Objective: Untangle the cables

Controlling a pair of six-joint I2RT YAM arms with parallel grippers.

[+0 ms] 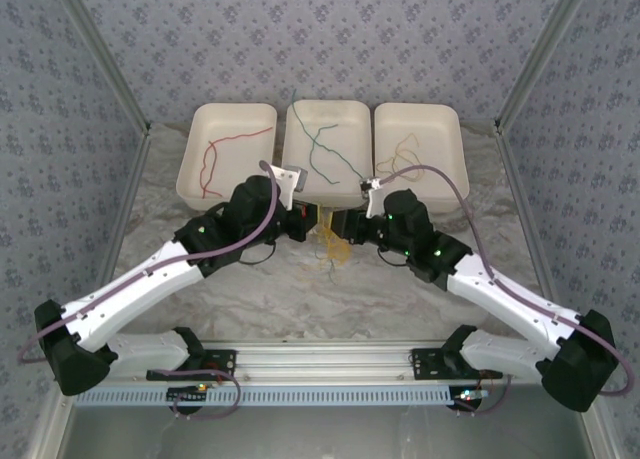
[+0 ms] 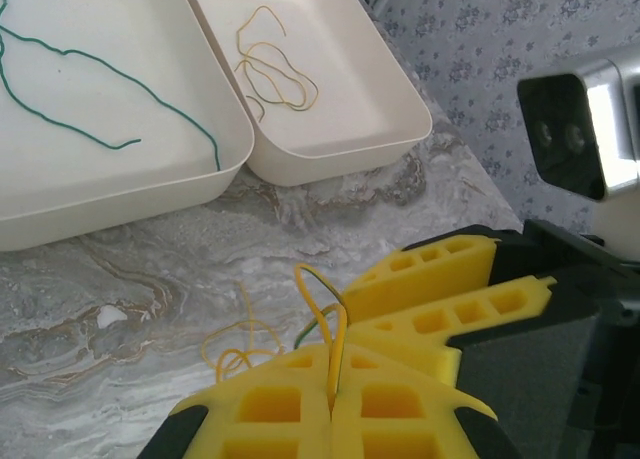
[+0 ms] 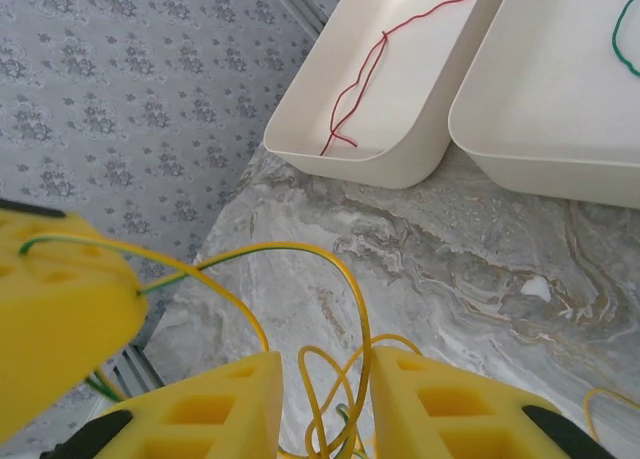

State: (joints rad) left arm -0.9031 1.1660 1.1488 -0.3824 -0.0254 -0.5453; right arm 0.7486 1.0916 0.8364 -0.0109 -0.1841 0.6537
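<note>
the left fingers point(image 2: 285, 404) are pressed together on a loop of yellow cable point(image 2: 335, 324) rising from the tangle point(image 1: 330, 247) hanging above the middle of the worktop point(image 1: 250, 299). the right fingers point(image 3: 450, 409) stand spread, with yellow strands running loose through the gap. along the far edge, a red cable point(image 1: 212, 159) lies in the left tray point(image 1: 240, 114), a green cable point(image 1: 325, 144) in the middle tray point(image 1: 330, 107), and more yellow cables point(image 1: 405, 151) in the right tray point(image 1: 440, 119).

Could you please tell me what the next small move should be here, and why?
Probably close the right gripper. Its jaws stand open around loops of the yellow cable, while the left gripper is already shut on a strand of it, so a second grip would let the arms pull it apart.
</note>
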